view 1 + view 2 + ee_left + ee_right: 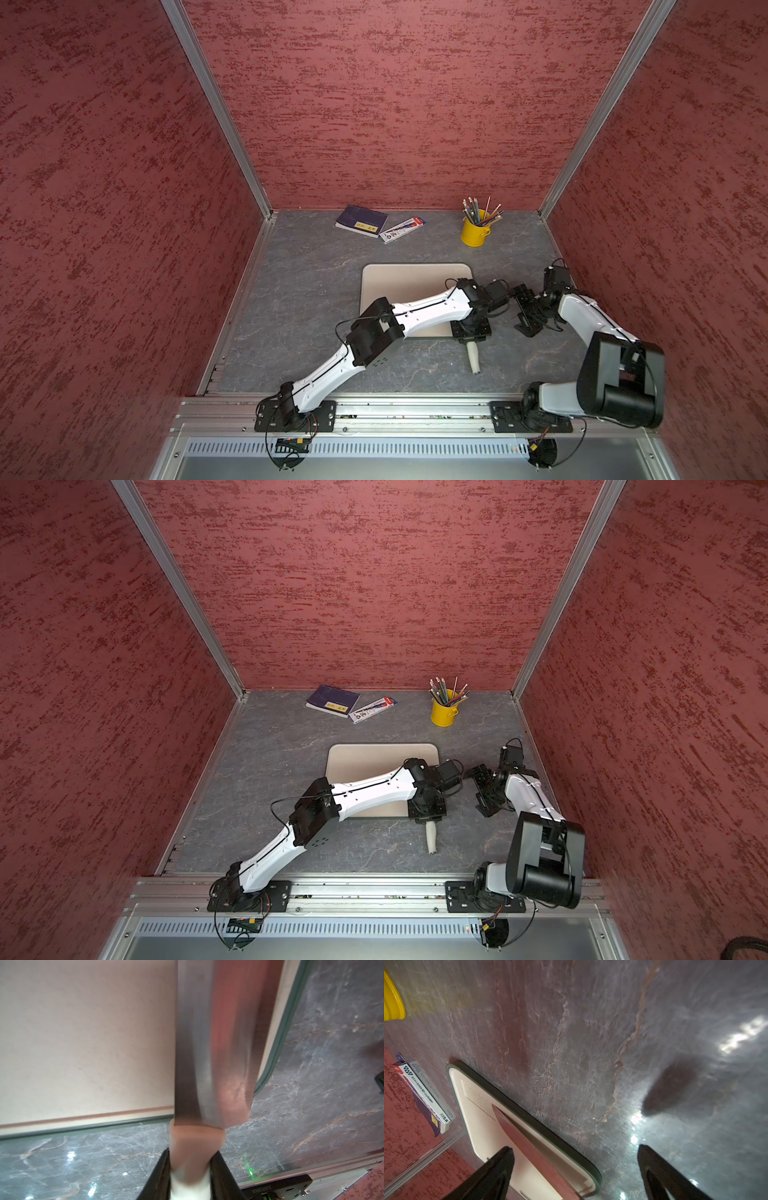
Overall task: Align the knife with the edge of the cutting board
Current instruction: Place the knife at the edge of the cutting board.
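Here the left claw (190,1156) grips the knife (214,1043) over the cutting board (83,1043).

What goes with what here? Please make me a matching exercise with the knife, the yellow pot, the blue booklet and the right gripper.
Things:
1. knife
2. yellow pot
3. blue booklet
4. right gripper

States:
a. holds pencils
b. open, holding nothing
c. handle clamped in the left gripper
d. lies beside the long white box

Pairs: 1-c, 2-a, 3-d, 4-b
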Robot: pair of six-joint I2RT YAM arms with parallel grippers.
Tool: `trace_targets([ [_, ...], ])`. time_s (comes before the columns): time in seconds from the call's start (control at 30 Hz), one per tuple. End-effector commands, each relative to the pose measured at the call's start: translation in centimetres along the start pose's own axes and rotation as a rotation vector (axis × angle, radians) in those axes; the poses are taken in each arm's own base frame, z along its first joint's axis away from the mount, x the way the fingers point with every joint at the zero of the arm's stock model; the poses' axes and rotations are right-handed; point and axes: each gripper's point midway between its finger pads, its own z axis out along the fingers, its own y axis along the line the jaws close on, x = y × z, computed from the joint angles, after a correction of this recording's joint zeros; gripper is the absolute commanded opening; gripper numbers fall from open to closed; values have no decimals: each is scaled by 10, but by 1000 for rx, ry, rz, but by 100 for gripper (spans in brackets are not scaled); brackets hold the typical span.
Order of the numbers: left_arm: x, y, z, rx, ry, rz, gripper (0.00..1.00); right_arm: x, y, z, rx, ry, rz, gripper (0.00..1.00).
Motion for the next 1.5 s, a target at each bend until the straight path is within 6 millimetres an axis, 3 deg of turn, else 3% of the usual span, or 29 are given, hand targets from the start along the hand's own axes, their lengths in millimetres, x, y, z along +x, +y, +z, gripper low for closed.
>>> trace_targets([
  [0.0,5,-5,10,3,1,41,0,-7,11,-1,-36,-10,-1,98],
  [0.53,-2,-6,17,16,-3,-39,0,-2,6,5,-37,14,10,98],
  [0.93,0,2,31,-13,6,-26,0,4,3,5,-41,29,16,98],
  [1.47,1,7,30,-42,-14,52,0,6,0,4,-33,30,15,98],
])
